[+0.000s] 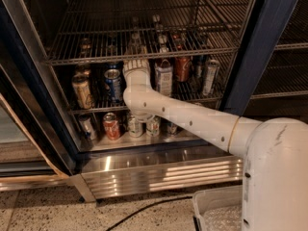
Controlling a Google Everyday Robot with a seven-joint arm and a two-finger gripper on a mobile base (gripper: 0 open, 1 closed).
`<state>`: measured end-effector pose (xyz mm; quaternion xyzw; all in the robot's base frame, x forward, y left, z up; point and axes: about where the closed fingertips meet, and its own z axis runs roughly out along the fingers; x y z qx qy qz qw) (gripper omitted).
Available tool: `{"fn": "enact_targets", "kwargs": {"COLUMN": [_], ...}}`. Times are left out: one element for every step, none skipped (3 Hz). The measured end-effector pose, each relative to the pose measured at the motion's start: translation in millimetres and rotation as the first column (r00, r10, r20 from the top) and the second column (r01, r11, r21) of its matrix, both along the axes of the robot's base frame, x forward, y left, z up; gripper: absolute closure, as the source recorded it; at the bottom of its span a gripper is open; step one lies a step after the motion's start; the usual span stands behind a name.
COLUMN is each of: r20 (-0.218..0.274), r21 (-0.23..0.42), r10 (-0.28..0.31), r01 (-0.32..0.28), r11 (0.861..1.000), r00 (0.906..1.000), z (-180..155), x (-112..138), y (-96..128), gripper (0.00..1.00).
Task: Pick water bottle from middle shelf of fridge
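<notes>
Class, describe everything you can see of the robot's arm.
The arm is a smooth white tube, plastic-looking, dotted with dark screws. From the robot's body at lower right it slants up-left across the fridge front, bends upward at a rounded joint, and its gripper sits at the middle shelf between a blue can and a white-labelled bottle.
</notes>
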<state>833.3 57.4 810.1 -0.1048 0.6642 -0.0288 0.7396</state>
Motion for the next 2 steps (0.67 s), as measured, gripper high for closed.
{"fn": "enact_targets", "kwargs": {"r20": [0.000,0.000], "r21": [0.000,0.000], "r10": [0.000,0.000], "r01": [0.000,0.000], "r11": [1.000,1.000], "r00": [1.0000,1.0000], "z": [0.0,0.0], "x": [0.0,0.0], "y": [0.0,0.0], "gripper": [0.62,0.56]}}
